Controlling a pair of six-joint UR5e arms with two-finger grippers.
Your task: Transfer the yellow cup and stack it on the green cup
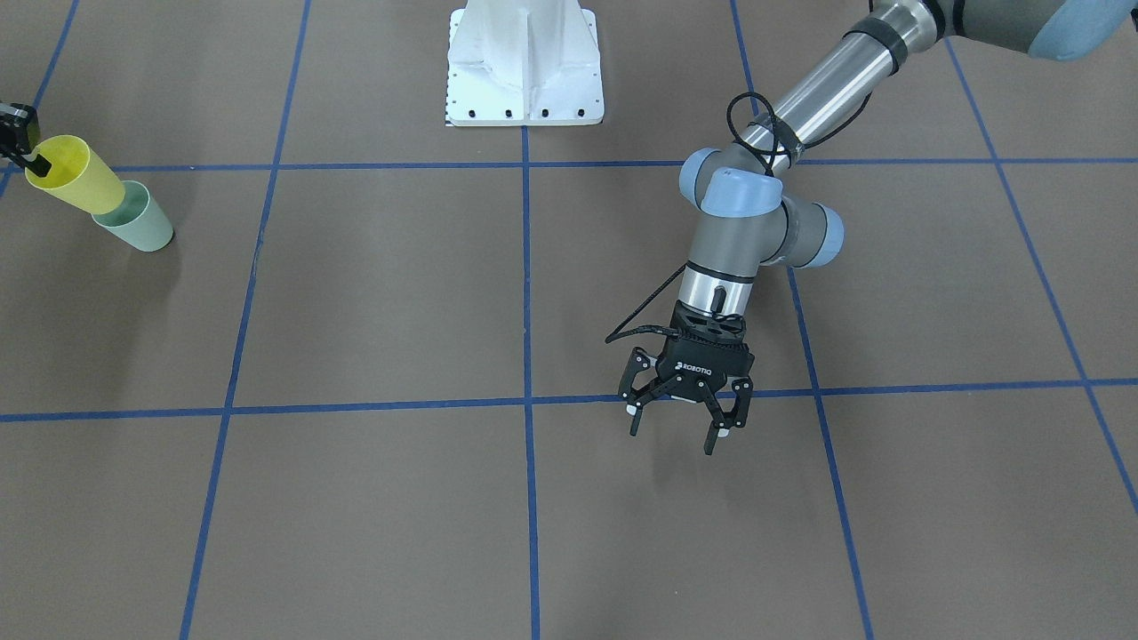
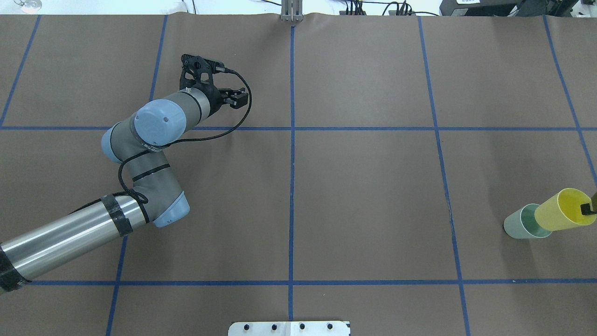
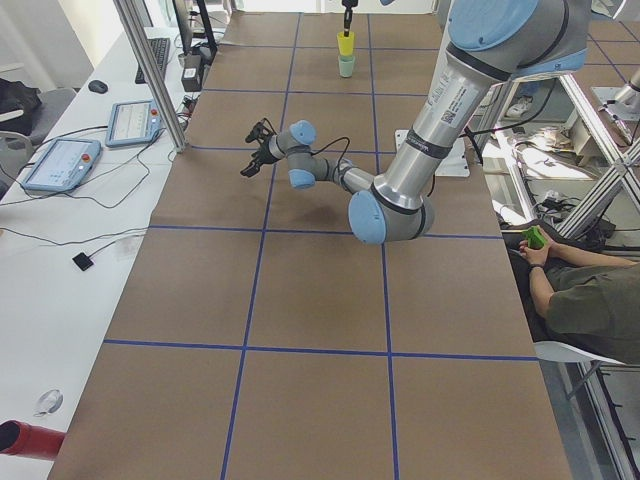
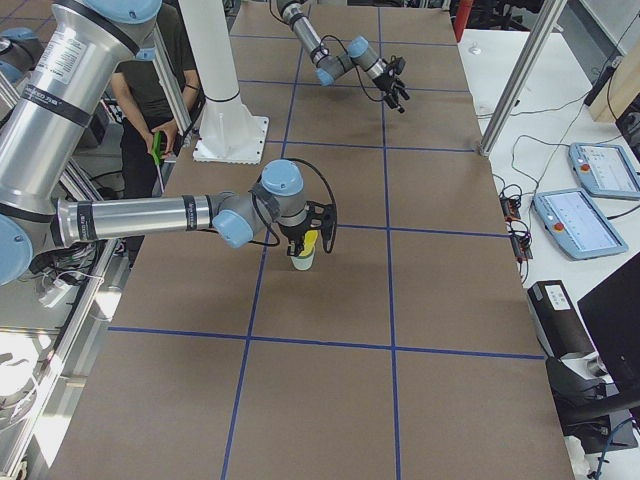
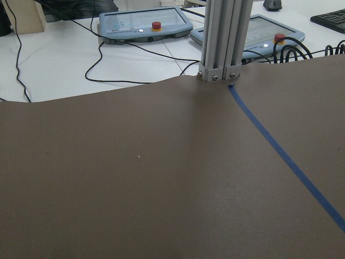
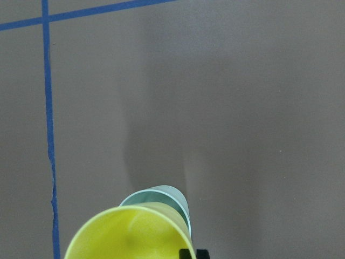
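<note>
Cups: two – one bright yellow tapered plastic cup point(image 2: 557, 214), one pale mint-green tapered plastic cup point(image 2: 521, 227), both at 3 o'clock in overhead view.
Silver-grey robot arms with blue joint caps: two – left arm point(image 2: 154, 123), right arm point(image 4: 140, 215).
Black two-finger grippers: two – left gripper point(image 1: 673, 438), right gripper point(image 1: 32, 162).
White base plate point(image 1: 524, 89): one, 12 o'clock in front-facing view.
Grey teach pendants point(image 5: 143, 24): two.
Aluminium post point(image 5: 218, 38): one.

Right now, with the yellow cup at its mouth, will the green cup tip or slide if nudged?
Likely tippy: the green cup stands free, tall with a narrow base. It looks like thin plastic, so probably light and apt to slide. The right gripper holds only the yellow cup, at its rim.
</note>
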